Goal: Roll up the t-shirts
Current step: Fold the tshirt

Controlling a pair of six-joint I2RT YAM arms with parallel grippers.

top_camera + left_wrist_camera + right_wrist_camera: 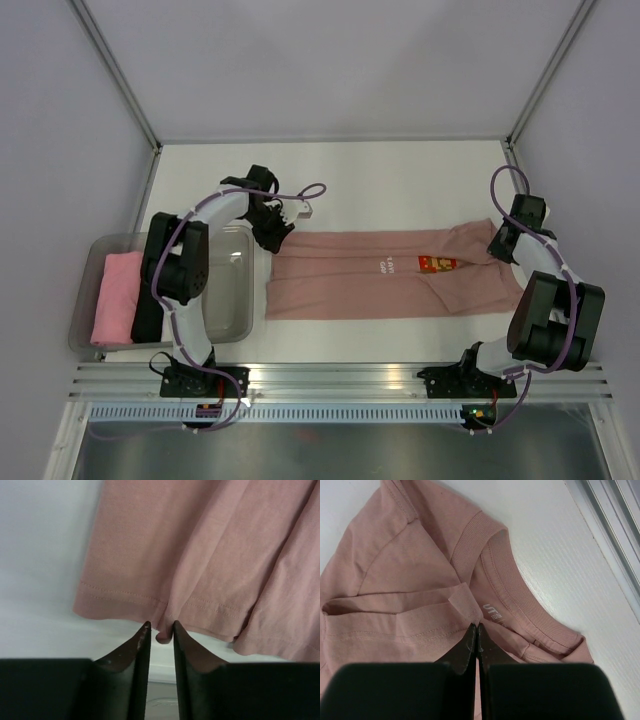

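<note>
T-shirt (380, 285) lies as a folded strip across the middle, hem (120, 597) left, collar (520, 587) right. Left gripper (160, 628) is narrowly open at the hem; right gripper (476, 630) is closed by the collar. Rolling not yet begun; next needs one end turned over.

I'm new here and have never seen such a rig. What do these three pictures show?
The machine: a left arm and a right arm, bolted at a white table's near edge. The overhead picture looks down on both; the other two come from a camera on each wrist. A salmon-pink t-shirt lies in a long strip. The left end effector has its jaws slightly apart with a bit of hem between them; whether it grips is unclear. The right end effector is shut at the cloth beside the collar. A clear bin at the left holds a bright pink roll.
</note>
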